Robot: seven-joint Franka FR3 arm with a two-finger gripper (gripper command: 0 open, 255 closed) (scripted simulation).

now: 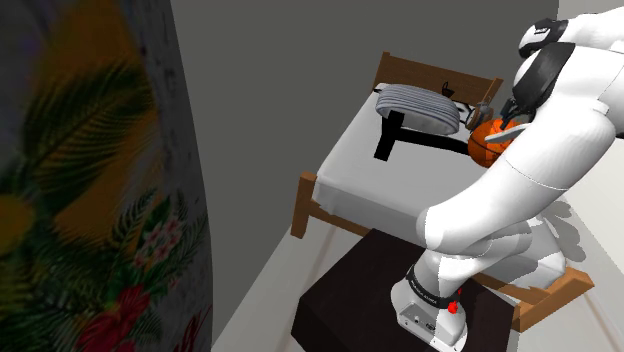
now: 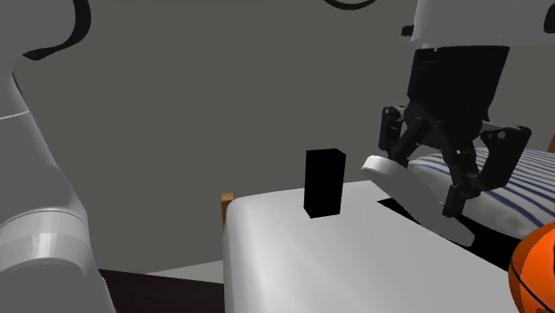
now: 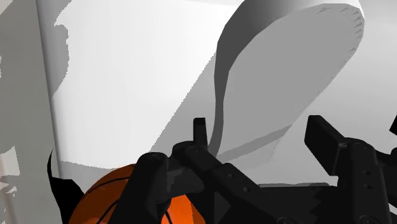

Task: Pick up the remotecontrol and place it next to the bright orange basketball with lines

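Bed (image 1: 380, 185): white mattress, wooden frame, grey wall behind. The arm (image 1: 520, 190) reaches from the stand (image 1: 350, 290) over the far part of the bed.

Gripper (image 2: 429, 182): hangs above the mattress, fingers pointing down. They are narrowed onto the remote (image 2: 416, 197), one finger (image 3: 200, 130) against each long edge. The grasp looks firm in the second exterior view. In the wrist view, contact on the far finger is harder to judge.

Remote: drawn plain white-grey, a flat oblong. It is held clear of the bed and tilted, with one end lower, and its shadow falls on the mattress beneath it. In the wrist view it (image 3: 286, 70) runs out ahead between the fingers.

Ball (image 2: 535, 267): orange with dark lines, on the bed, near the remote but apart from it, at the second exterior view's lower right. In the shoulder view it (image 1: 485, 145) sits just beside the gripper.

Other: a striped pillow (image 1: 415, 108) lies at the head of the bed. A black box (image 2: 325, 182) stands upright on the mattress, well apart from the ball. Floral fabric (image 1: 100, 200) covers the shoulder view's left.
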